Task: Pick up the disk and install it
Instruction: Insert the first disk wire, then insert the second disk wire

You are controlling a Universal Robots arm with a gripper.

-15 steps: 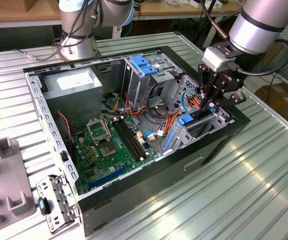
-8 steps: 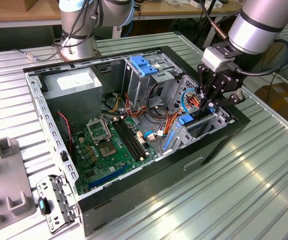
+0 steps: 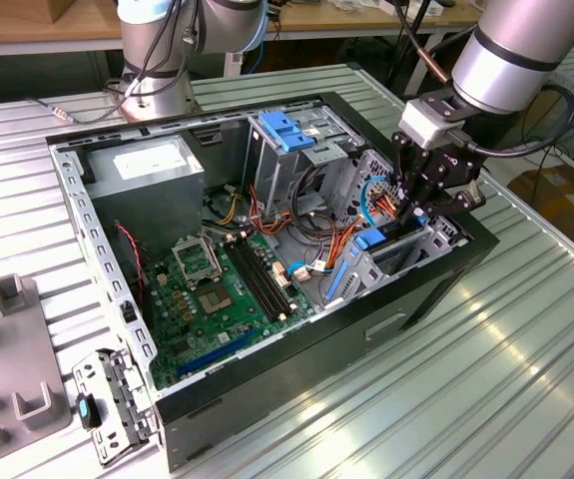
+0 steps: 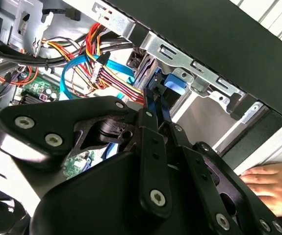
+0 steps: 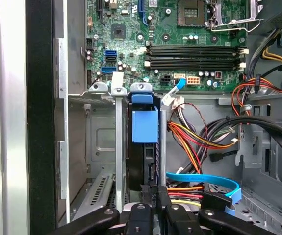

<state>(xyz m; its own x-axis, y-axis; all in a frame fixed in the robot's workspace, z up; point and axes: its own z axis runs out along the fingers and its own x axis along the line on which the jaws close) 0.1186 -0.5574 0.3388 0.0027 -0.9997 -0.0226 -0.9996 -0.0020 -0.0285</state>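
the gripper [image 3: 413, 213] hangs low inside the open computer case [image 3: 436, 289], at the end near the exterior view's right, over a metal drive bay [image 3: 386, 261]. in the first wrist view its black fingers [image 5: 153, 196] are drawn narrow and pinch the edge of the disk [image 5: 144, 161], which stands on edge in the bay's slot with its blue plastic rail [image 5: 144, 125] facing up along the slot. in the second wrist view the gripper [image 4: 155, 105] shows the same pinch, the blue rail [image 4: 172, 83] poking out past the fingertips.

the case lies on its side on a ribbed metal table [image 3: 526, 379]. it holds a green circuit board [image 3: 217, 294], a grey power box [image 3: 147, 165] in the far corner, a metal cage with a blue top [image 3: 291, 140], and a tangle of red, orange, yellow and blue cables [image 3: 366, 205].

the disk sits between two thin metal walls [image 5: 119, 147] of the bay, close on either side. the cables crowd one side of the bay; the case's black wall [image 5: 40, 117] runs just beyond the other side. a person's hand [image 4: 273, 183] rests outside the case by that wall. a loose metal bracket [image 3: 112, 399] lies on the table beside the case's near corner.
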